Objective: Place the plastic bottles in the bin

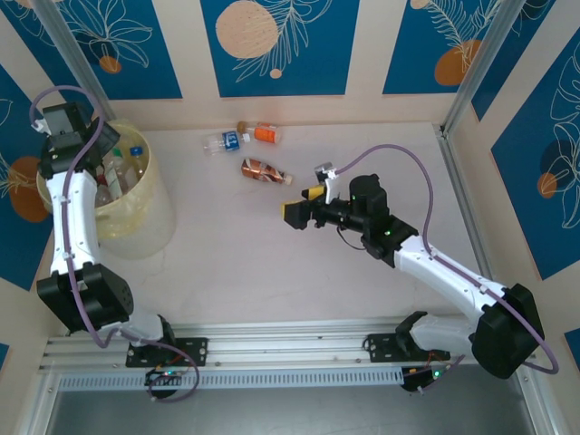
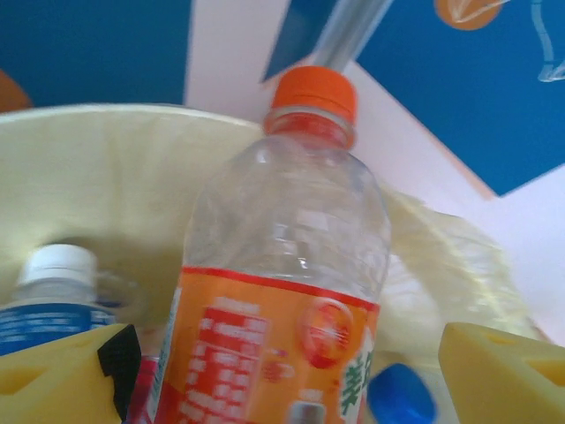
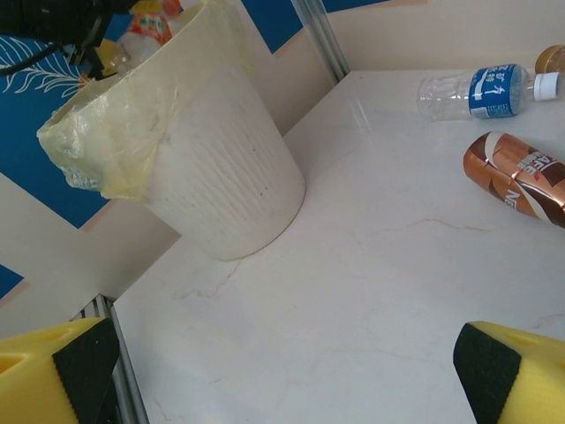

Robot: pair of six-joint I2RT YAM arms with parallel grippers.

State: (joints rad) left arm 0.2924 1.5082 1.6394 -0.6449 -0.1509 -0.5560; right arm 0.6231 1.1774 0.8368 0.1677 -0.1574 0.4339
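The pale-yellow bin [image 1: 136,217] stands at the table's left edge with several plastic bottles inside. My left gripper [image 1: 93,149] hangs over it, open. Between its yellow fingers [image 2: 503,371] is an orange-capped, orange-labelled bottle [image 2: 282,265], blurred, with a clear gap on its right side. A white-capped, blue-labelled bottle [image 2: 53,300] and a blue cap [image 2: 402,393] lie below it. Three bottles lie on the table: a blue-labelled one [image 1: 227,141], an orange-labelled one [image 1: 263,133] and a copper-brown one [image 1: 265,171]. My right gripper [image 1: 304,204] is open and empty, just right of the brown bottle [image 3: 521,177].
The bin [image 3: 221,150] carries a thin plastic liner over its rim. Blue patterned walls close the table at the back and both sides, with metal posts in the corners. Bare marble tabletop [image 3: 353,291] stretches between the bin and my right gripper [image 3: 282,371].
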